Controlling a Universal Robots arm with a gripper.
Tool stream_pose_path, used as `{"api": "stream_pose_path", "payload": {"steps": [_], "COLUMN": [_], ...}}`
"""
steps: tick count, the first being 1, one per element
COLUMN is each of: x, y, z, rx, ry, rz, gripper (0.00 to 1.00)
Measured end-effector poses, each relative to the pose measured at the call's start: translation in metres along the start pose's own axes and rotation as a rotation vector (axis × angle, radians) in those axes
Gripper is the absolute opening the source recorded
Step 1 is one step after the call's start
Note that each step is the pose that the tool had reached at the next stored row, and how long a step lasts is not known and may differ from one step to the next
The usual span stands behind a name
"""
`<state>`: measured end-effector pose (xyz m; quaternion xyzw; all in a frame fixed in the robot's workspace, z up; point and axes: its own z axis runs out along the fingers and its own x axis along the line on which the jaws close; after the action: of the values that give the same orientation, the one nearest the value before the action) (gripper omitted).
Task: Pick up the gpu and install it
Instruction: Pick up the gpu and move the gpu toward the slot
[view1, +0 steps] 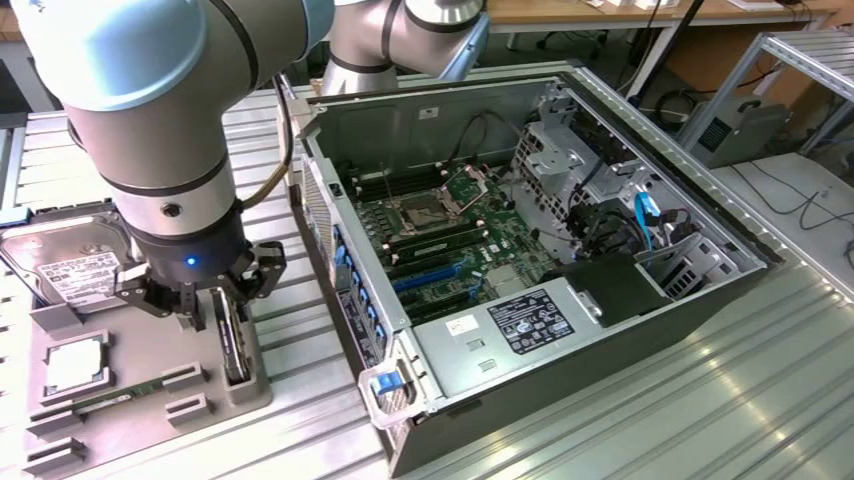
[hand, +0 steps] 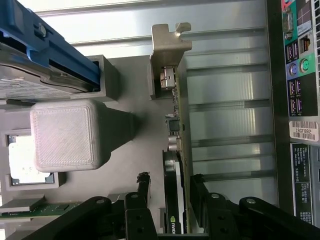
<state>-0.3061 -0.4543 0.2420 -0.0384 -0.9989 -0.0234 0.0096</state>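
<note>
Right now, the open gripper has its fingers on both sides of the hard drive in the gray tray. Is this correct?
Not the hard drive, which lies elsewhere on the tray. The open gripper has its fingers on both sides of the gpu, which stands on edge in the gray tray. The wrist view shows this.

Silver-grey tubing and pale blue joint caps make up the robot arm (view1: 147, 120), with a black ring near its lower end. A small blue light (view1: 191, 262) glows on the black wrist housing above the black gripper (view1: 224, 315) with its bolted links.
</note>
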Motion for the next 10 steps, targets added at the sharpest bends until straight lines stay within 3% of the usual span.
{"api": "stream_pose_path", "payload": {"steps": [10], "x": [-0.0011], "y": [-0.0001], "z": [-0.0001], "rx": [0.0002], "ry": [0.0001], "rz": [0.0], "gripper": [0.45]}}
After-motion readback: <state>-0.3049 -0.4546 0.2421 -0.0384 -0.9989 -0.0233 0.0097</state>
